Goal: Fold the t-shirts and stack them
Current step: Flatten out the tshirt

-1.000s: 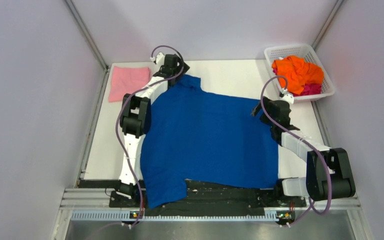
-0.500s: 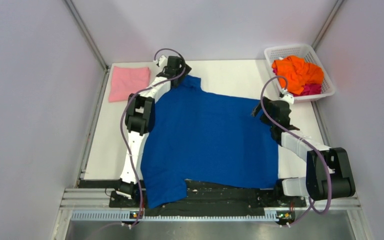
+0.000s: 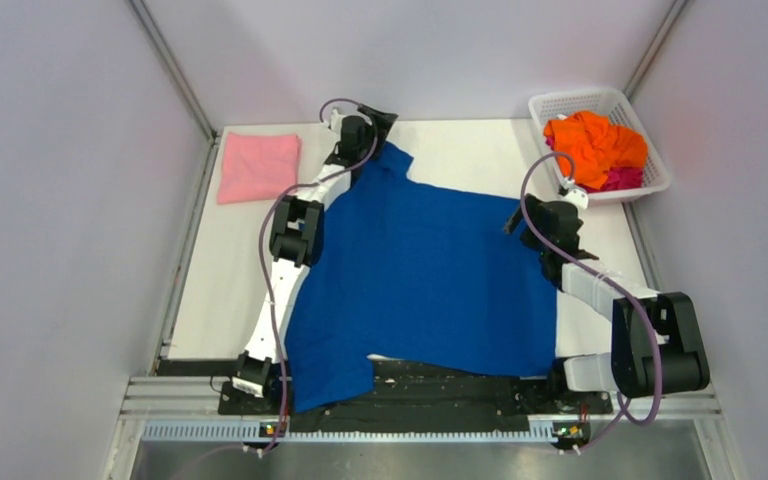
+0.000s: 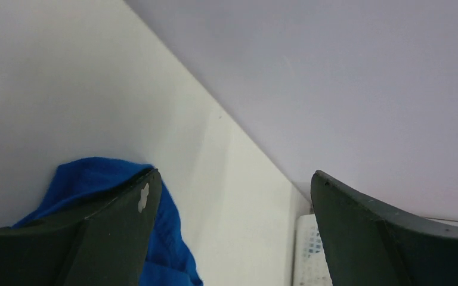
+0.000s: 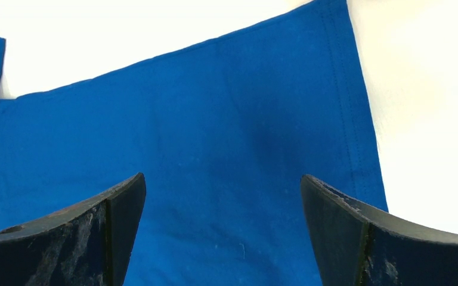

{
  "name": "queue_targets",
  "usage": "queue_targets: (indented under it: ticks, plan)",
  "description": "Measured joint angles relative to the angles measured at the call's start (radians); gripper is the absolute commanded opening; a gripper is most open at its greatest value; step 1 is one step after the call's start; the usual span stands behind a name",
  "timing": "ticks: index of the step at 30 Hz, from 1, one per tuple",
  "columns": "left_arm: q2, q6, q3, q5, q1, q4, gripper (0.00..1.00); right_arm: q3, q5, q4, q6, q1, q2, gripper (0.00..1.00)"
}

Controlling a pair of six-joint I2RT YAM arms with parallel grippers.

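A royal-blue t-shirt (image 3: pixel 425 275) lies spread flat across the table, plain side up. My left gripper (image 3: pixel 378 118) is open at the shirt's far left sleeve (image 3: pixel 392 160). In the left wrist view the gripper (image 4: pixel 232 173) has blue cloth (image 4: pixel 161 238) bunched against its left finger and nothing between the jaws. My right gripper (image 3: pixel 511 217) is open and empty over the shirt's right edge; the right wrist view (image 5: pixel 222 176) shows blue cloth (image 5: pixel 214 137) and its hem (image 5: pixel 358 119) below it. A folded pink t-shirt (image 3: pixel 258 166) lies at the far left.
A white mesh basket (image 3: pixel 552 105) at the far right corner holds crumpled orange (image 3: pixel 595 143) and magenta (image 3: pixel 623 179) shirts. Its corner shows in the left wrist view (image 4: pixel 309 250). Grey walls close in the table on the left, right and far sides.
My left arm has stretched farther away and to the right, pushing the far sleeve with it. The shirt's left side shifted right. The right arm has not moved.
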Motion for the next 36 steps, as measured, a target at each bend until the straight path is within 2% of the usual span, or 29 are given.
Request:
queue_targets:
  ticks: [6,14,16,19,25,28,31,36]
  plan:
    - [0.070,-0.031,0.061,0.014,-0.003,0.138,0.99,0.000,0.006,0.001,-0.003,0.000,0.000,0.99]
    - [0.045,0.204,0.094,-0.034,-0.035,0.180,0.99,0.000,0.005,0.000,-0.011,0.000,0.015,0.99]
    - [-0.001,0.242,0.058,0.000,-0.040,0.138,0.99,0.000,0.005,-0.001,-0.011,0.000,0.015,0.99]
    - [-0.154,0.305,-0.105,0.052,-0.039,0.030,0.99,0.005,0.002,-0.019,-0.010,0.000,0.020,0.99]
    - [-0.578,0.481,-0.484,0.029,-0.023,-0.235,0.99,0.124,0.006,-0.147,-0.016,0.000,0.118,0.99]
    - [-0.705,0.546,-0.567,0.009,-0.017,-0.325,0.99,0.203,0.005,-0.201,-0.019,0.000,0.188,0.99]
    - [-0.738,0.600,-0.599,-0.008,-0.016,-0.415,0.99,0.253,-0.002,-0.233,-0.023,0.000,0.250,0.99]
    - [-0.629,0.635,-0.604,-0.005,-0.008,-0.589,0.99,0.346,-0.029,-0.277,-0.031,0.000,0.357,0.99]
